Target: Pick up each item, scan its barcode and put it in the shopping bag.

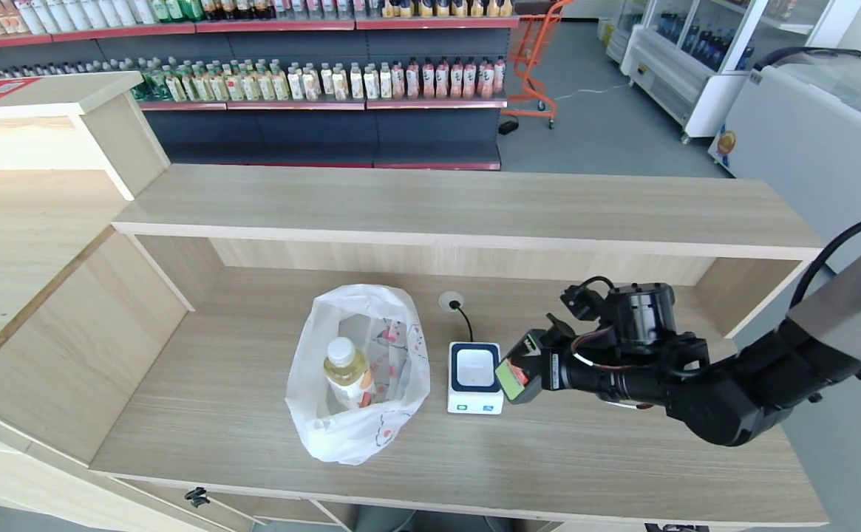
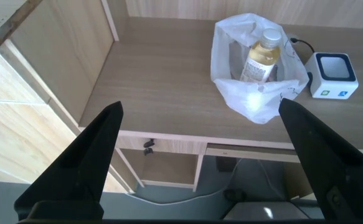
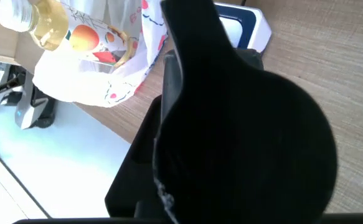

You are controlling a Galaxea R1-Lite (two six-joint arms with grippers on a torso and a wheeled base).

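The right end effector (image 1: 532, 362), clamped on a small packet (image 1: 511, 377), held it beside the scanner (image 1: 474, 367) for barcode reading; the left end effector (image 2: 200, 106) was spread.

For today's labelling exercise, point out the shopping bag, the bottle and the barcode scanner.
White plastic shopping bag (image 1: 356, 437), head view, front wall.
Yellow-drink plastic bottle (image 1: 340, 351), head view, white cap.
White square barcode scanner (image 1: 474, 367), head view, top window.

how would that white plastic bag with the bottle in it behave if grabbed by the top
The bag looks thin and crumpled, so it would probably be floppy and sag rather than keep its shape. The bottle standing inside likely makes the bottom heavy, so a sideways push might tip the bottle. The glossy film may be slippery.
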